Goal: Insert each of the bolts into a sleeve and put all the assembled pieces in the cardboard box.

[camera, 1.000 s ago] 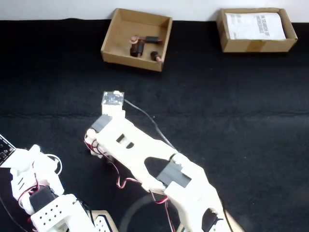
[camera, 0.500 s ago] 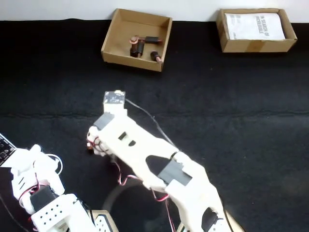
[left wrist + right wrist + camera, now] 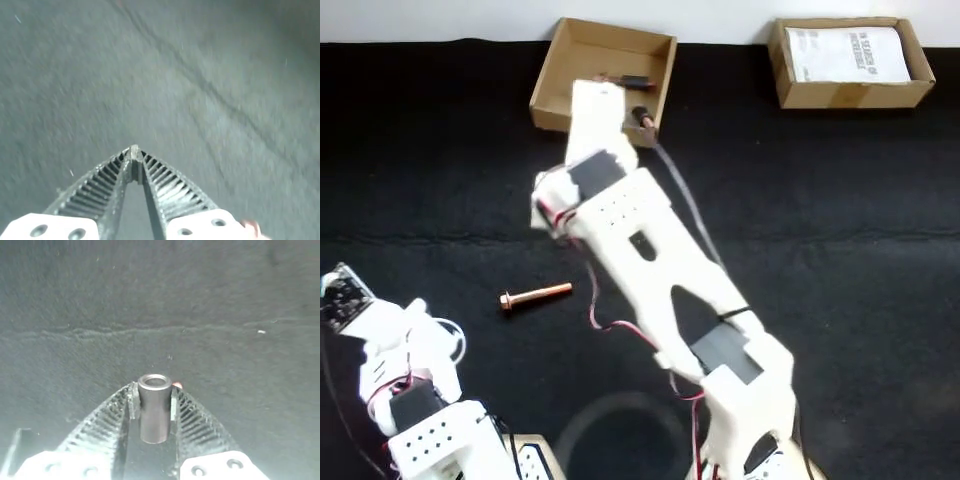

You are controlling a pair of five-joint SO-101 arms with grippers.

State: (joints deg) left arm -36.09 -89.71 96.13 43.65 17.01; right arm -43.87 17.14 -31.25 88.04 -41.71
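Pieces (image 3: 642, 117) lie in the box (image 3: 600, 55), upper left. The right end effector (image 3: 154, 390) clamps a sleeve (image 3: 154, 412). The left end effector (image 3: 134, 151) is together, empty. One bolt (image 3: 535, 295) lies unassembled mid-left.

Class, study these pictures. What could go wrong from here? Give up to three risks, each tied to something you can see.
1. The right claw holds a sleeve with an empty bore, while the bolt lies alone on the cloth. With an arm stretched toward the box, the sleeve may get boxed unassembled.
2. The left claw is shut on nothing and must open before it can take the bolt.
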